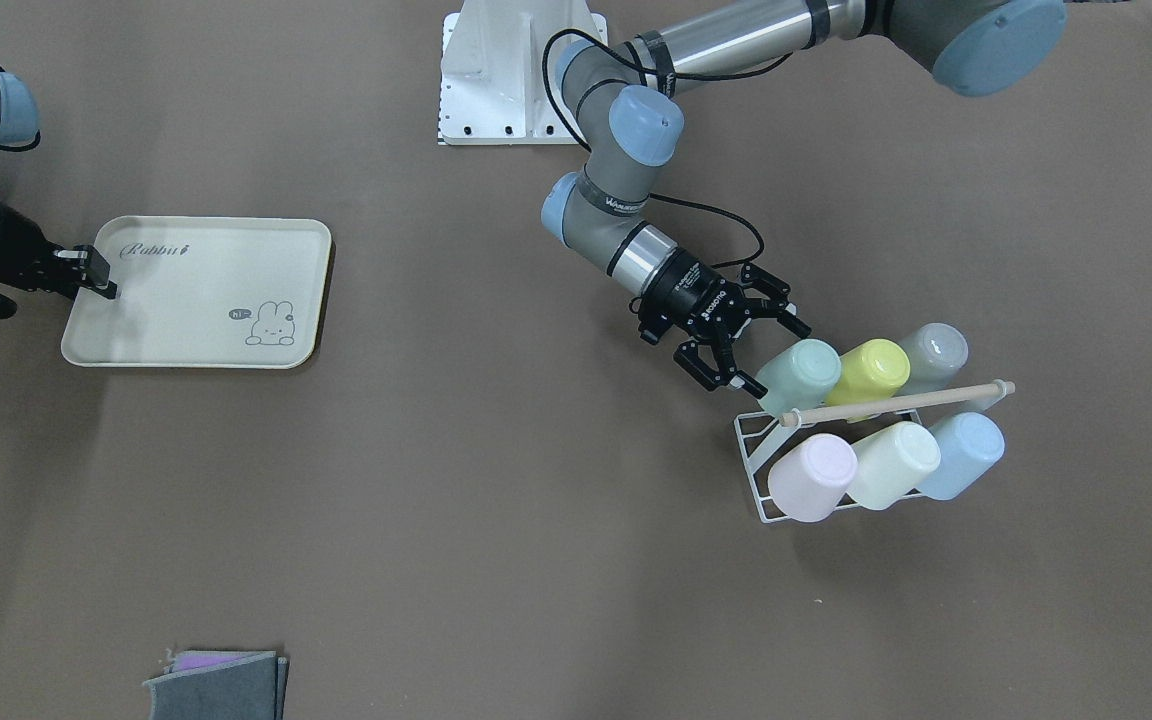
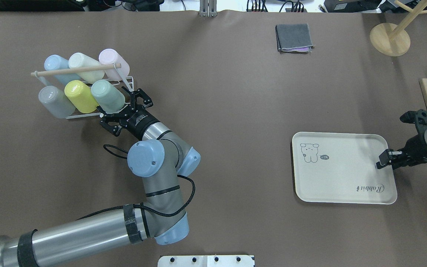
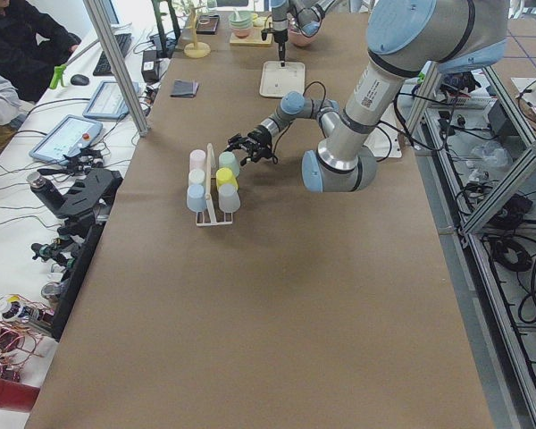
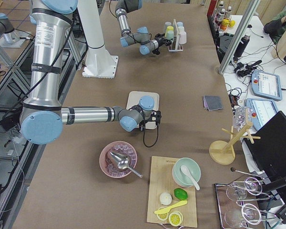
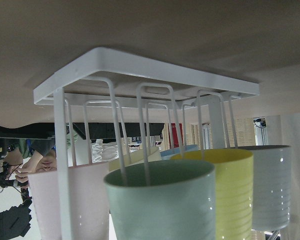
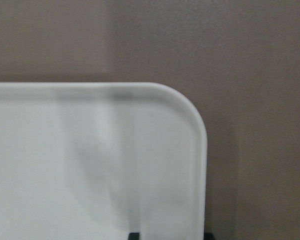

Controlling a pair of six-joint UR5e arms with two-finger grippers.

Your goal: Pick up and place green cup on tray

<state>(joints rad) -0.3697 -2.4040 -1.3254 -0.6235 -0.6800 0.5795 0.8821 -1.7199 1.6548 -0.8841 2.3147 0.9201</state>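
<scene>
Just before spread L tool (image 1: 779,356): green cup (image 1: 801,372).

Near the table's far left corner the green cup (image 2: 106,95) is hemmed in on the rack (image 2: 83,116): the yellow cup (image 2: 81,97) touches one side, the wooden bar (image 2: 72,70) crosses just beyond, a wire prong (image 5: 142,135) runs into its mouth. The side toward the table's middle is open; the left gripper (image 1: 782,357) stands at the cup, jaws spread. By the right edge the tray (image 2: 339,174) lies bare inside, save the right gripper (image 2: 380,163) at its rim
</scene>
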